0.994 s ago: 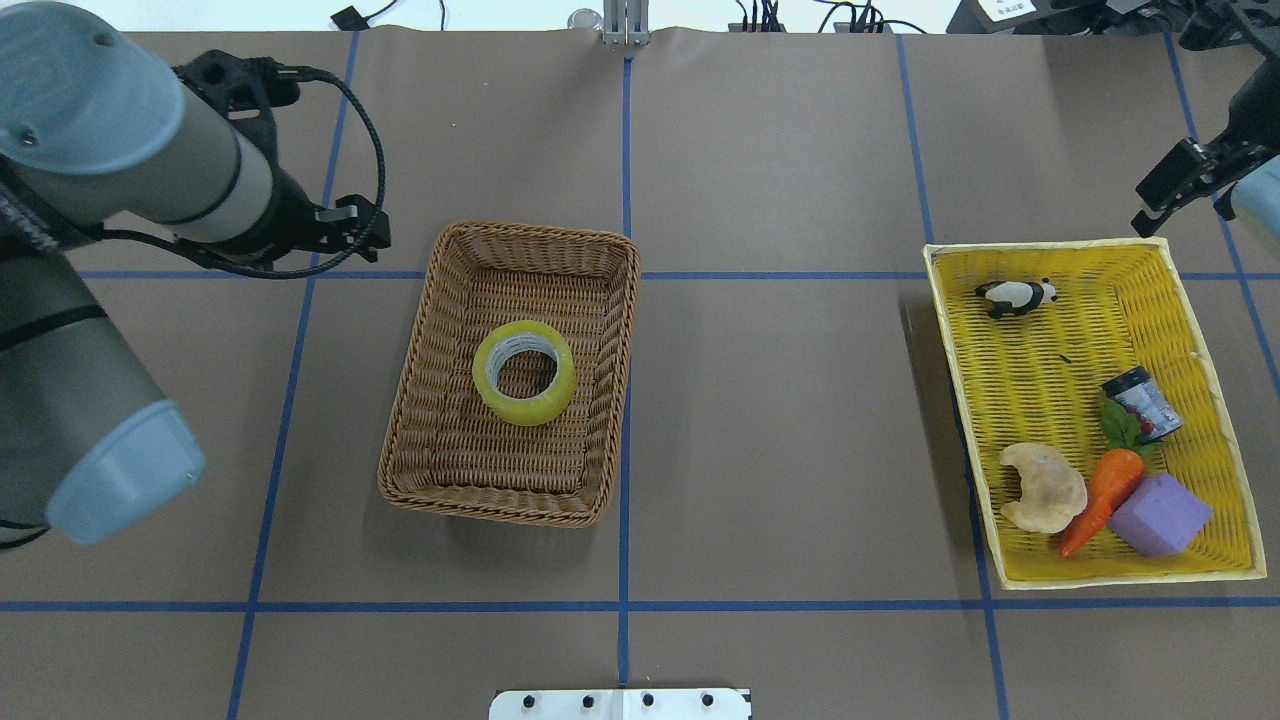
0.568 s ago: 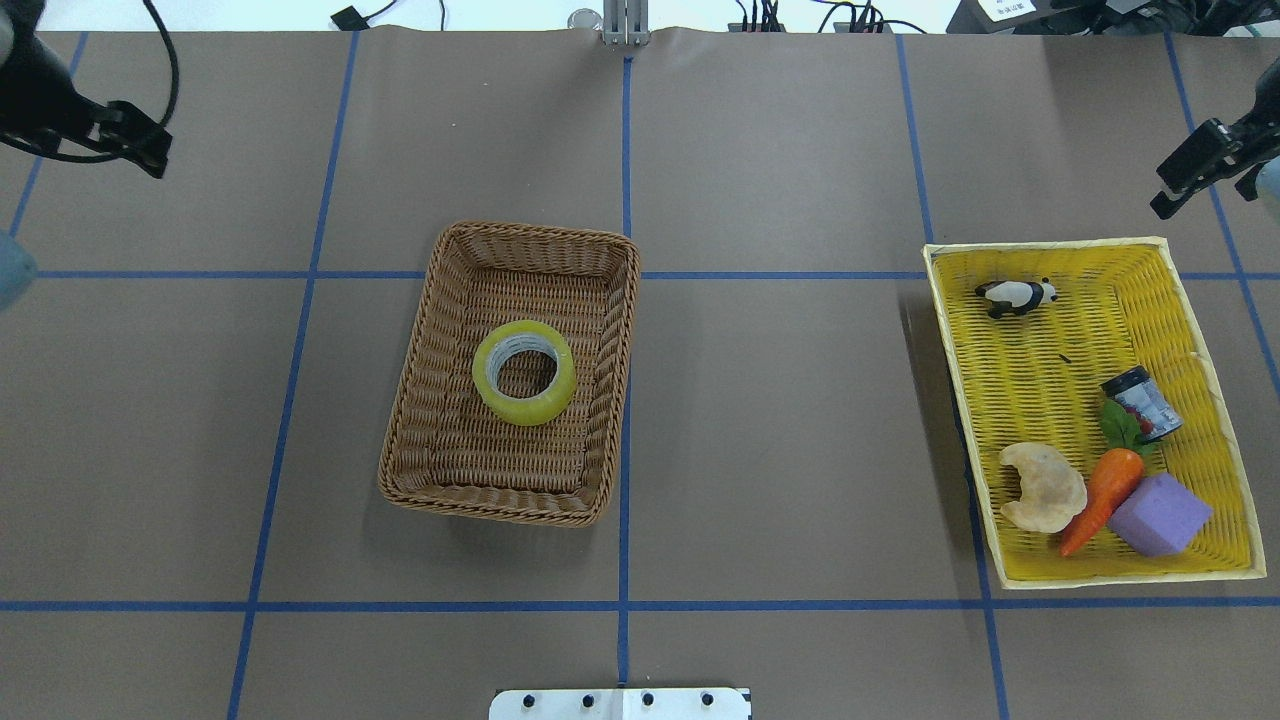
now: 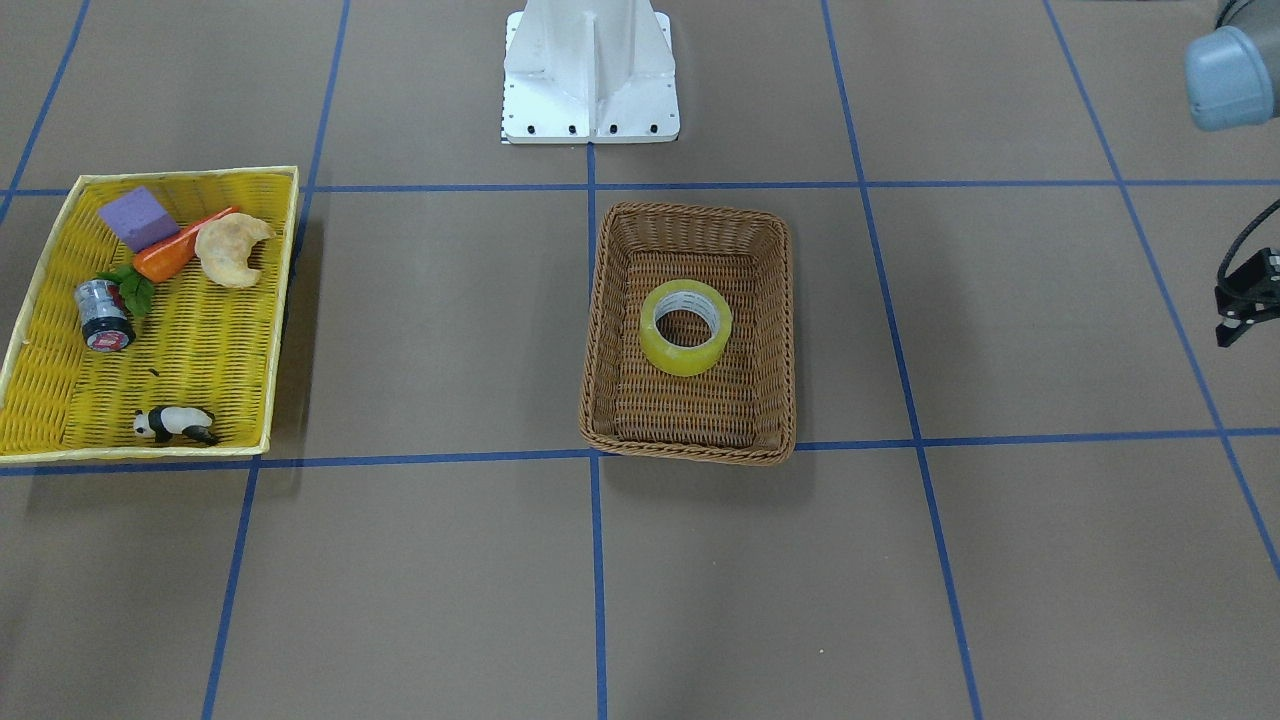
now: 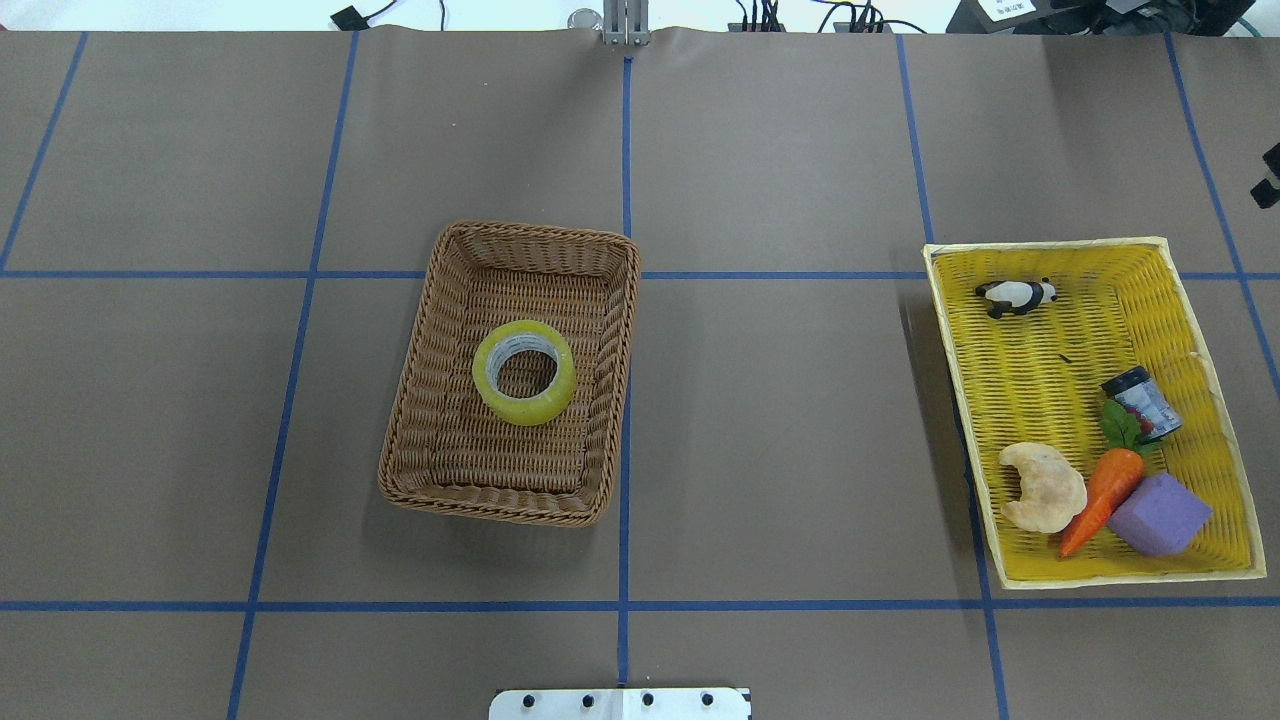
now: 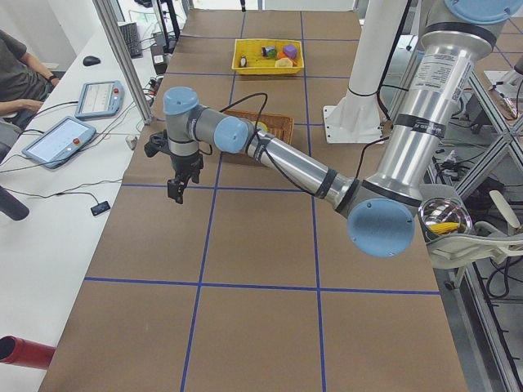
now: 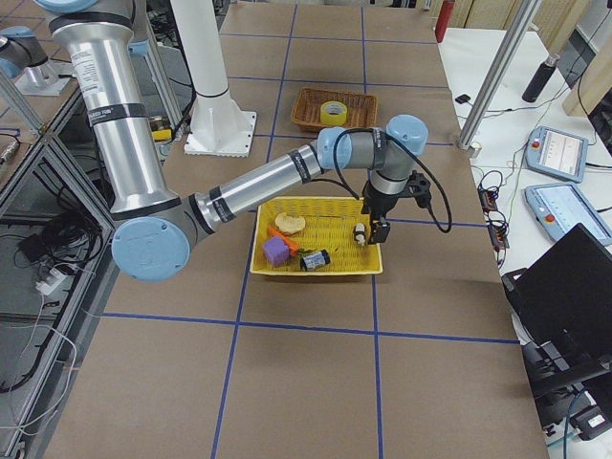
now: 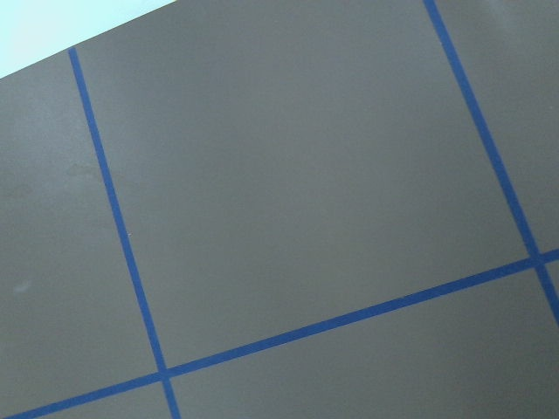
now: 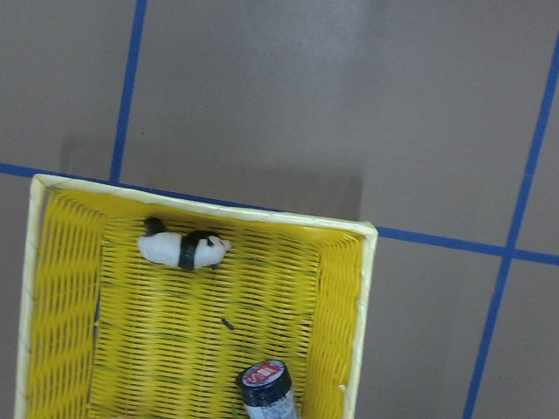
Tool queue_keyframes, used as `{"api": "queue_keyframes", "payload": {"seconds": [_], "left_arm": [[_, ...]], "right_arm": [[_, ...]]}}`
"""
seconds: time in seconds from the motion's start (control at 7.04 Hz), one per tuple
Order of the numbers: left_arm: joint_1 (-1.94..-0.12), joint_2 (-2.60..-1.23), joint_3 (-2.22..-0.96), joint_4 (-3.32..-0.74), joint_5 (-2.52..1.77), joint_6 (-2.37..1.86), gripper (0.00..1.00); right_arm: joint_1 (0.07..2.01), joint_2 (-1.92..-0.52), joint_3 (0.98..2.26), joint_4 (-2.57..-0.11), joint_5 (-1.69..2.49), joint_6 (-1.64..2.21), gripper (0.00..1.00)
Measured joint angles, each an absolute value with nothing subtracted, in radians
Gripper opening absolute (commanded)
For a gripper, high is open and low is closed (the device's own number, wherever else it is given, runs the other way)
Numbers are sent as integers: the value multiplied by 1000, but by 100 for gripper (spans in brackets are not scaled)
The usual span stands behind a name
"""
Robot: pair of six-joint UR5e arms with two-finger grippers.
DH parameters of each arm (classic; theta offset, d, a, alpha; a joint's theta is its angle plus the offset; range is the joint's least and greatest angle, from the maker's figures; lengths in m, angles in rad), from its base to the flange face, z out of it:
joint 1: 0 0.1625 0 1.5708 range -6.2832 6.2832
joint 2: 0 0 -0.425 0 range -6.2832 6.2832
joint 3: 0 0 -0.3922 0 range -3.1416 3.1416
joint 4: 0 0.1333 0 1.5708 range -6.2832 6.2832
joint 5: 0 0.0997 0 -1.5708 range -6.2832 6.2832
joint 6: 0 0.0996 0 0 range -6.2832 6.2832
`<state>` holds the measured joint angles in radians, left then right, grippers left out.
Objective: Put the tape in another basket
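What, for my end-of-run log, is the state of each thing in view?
tape, lying flat, hole up, inside the brown basket.
brown basket, upright, holding only the tape.
yellow basket, upright, several items inside.
can, on its side in the yellow basket.
left gripper, clear of both baskets; open.
right gripper, near the yellow basket; open.

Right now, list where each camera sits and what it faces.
Front: across the table, facing the base; left gripper at the edge.
Overhead: above the table, down on tape in brown basket; arms nearly out of view.
Left side: table end; left arm.
Right side: other end; right gripper.
Left wrist: bare table.
Right wrist: panda, shared with overhead.
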<state>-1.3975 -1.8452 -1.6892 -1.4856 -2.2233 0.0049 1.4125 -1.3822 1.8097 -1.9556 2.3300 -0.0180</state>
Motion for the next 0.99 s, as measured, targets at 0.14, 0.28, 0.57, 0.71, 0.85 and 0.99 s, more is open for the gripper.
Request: {"api": "queue_keyframes", "payload": {"seconds": [0.14,0.28,0.57,0.71,0.85,0.99], "left_arm": [[-1419,-1798,-1655,-1551,-2268,22,98],[-1450,-1753,-1629,-1618,-2288,18,98],[-1512,-1725,-1559,-1676,-2335,-3,98],[-1521,-1697,-1546,-1696,-2357,-5,98],[-1523,-1633,-1572,-1738,-2377,-7,98],[-1524,-1583,-1593,-1783,-2394,-9,98]], "right_arm": [[1431,-1493,1803,-1817,2326,-46,100],[1445,-1587,1792,-1672,2322,-54,100],[1469,-1662,1778,-1545,2327,-61,100],[1485,-1665,1792,-1532,2326,-65,100],[1492,-1654,1806,-1528,2314,-64,100],[1494,-1640,1812,-1527,2301,-61,100]]}}
